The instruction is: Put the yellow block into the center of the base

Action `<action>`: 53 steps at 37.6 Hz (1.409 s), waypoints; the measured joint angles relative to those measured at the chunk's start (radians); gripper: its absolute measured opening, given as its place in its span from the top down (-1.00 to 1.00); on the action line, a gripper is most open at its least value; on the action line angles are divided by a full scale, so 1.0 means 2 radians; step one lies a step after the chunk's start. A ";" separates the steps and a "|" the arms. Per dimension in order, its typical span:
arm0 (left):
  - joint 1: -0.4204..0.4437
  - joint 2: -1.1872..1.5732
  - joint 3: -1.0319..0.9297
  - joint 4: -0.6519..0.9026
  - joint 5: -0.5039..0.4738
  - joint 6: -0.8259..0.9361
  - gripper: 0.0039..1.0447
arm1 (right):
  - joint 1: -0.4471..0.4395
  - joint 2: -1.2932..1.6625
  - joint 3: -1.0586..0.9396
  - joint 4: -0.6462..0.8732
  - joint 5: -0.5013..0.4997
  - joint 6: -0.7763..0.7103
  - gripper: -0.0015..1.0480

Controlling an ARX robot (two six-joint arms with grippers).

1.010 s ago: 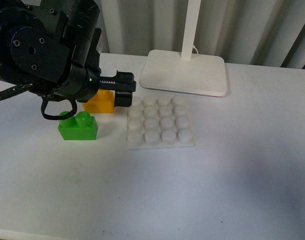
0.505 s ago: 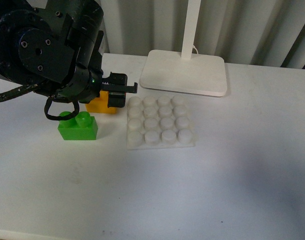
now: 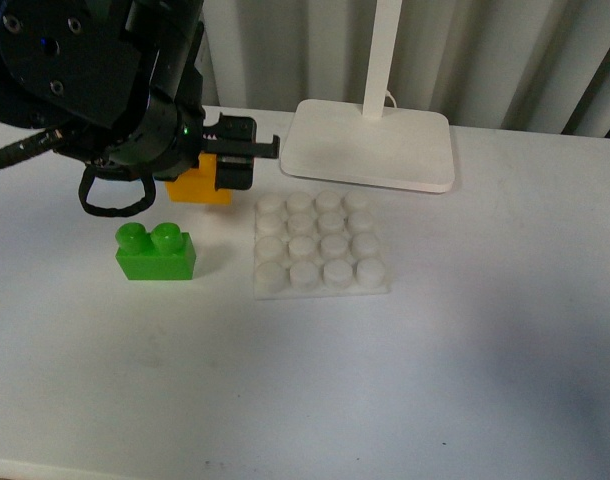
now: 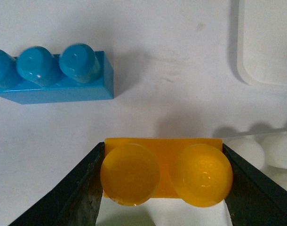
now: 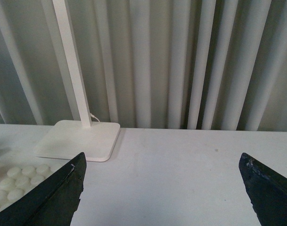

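The yellow block (image 3: 197, 187), a small two-stud brick, hangs just above the table left of the base, with my left gripper (image 3: 210, 178) shut on it. In the left wrist view the block (image 4: 164, 176) sits between the two dark fingers (image 4: 84, 188), one pressed on each short end. The base (image 3: 320, 245), a white plate with a 4x4 grid of studs, lies flat right of the block; its nearest studs (image 4: 270, 150) show beside the held block. My right gripper (image 5: 161, 162) is open over bare table, out of the front view, and it also shows the base's edge (image 5: 11, 181).
A green two-stud brick (image 3: 155, 252) stands in front of the yellow block. A blue three-stud brick (image 4: 54, 75) lies behind it, hidden by the arm in the front view. The white lamp foot (image 3: 370, 145) with its pole stands behind the base.
My left gripper has risen with the yellow block, lifting it off the table and uncovering the green brick. The base and green brick have not moved.
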 joint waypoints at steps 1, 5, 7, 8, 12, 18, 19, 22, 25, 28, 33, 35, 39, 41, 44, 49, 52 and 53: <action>-0.002 -0.006 -0.001 -0.002 -0.004 -0.002 -0.22 | 0.000 0.000 0.000 0.000 0.000 0.000 -0.82; -0.021 -0.026 -0.008 -0.013 -0.017 -0.023 -0.22 | 0.000 0.000 0.000 0.000 0.000 0.000 -0.82; -0.032 -0.031 -0.012 -0.018 -0.021 -0.035 -0.22 | 0.000 0.000 0.000 0.000 0.000 0.000 -0.82; -0.036 -0.031 -0.012 -0.021 -0.023 -0.039 -0.22 | 0.000 0.000 0.000 0.000 0.000 0.000 -0.82; -0.055 -0.034 -0.016 -0.031 -0.035 -0.062 -0.22 | 0.000 0.000 0.000 0.000 0.000 0.000 -0.82; -0.079 -0.036 -0.016 -0.042 -0.046 -0.096 -0.22 | 0.000 0.000 0.000 0.000 0.000 0.000 -0.82; -0.084 -0.037 -0.016 -0.044 -0.050 -0.101 -0.22 | 0.000 0.000 0.000 0.000 0.000 0.000 -0.82; -0.099 -0.037 -0.016 -0.048 -0.057 -0.119 -0.22 | 0.000 0.000 0.000 0.000 0.000 0.000 -0.82; -0.112 -0.037 -0.015 -0.053 -0.060 -0.133 -0.22 | 0.000 0.000 0.000 0.000 0.000 0.000 -0.82; -0.125 -0.037 -0.011 -0.056 -0.062 -0.146 -0.22 | 0.000 0.000 0.000 0.000 0.000 0.000 -0.82; -0.145 -0.036 -0.001 -0.062 -0.063 -0.162 -0.22 | 0.000 0.000 0.000 0.000 0.000 0.000 -0.82; -0.150 -0.033 0.003 -0.065 -0.064 -0.164 -0.22 | 0.000 0.000 0.000 0.000 0.000 0.000 -0.82; -0.159 -0.024 0.009 -0.067 -0.070 -0.170 -0.22 | 0.000 0.000 0.000 0.000 0.000 0.000 -0.82; -0.162 -0.020 0.011 -0.067 -0.070 -0.171 -0.22 | 0.000 0.000 0.000 0.000 0.000 0.000 -0.82; -0.164 -0.014 0.012 -0.067 -0.070 -0.172 -0.22 | 0.000 0.000 0.000 0.000 0.000 0.000 -0.82; -0.164 -0.006 0.014 -0.059 -0.073 -0.170 -0.22 | 0.000 0.000 0.000 0.000 0.000 0.000 -0.82; -0.164 -0.004 0.015 -0.056 -0.073 -0.170 -0.22 | 0.000 0.000 0.000 0.000 0.000 0.000 -0.82; -0.163 -0.003 0.015 -0.056 -0.073 -0.169 -0.22 | 0.000 0.000 0.000 0.000 0.000 0.000 -0.82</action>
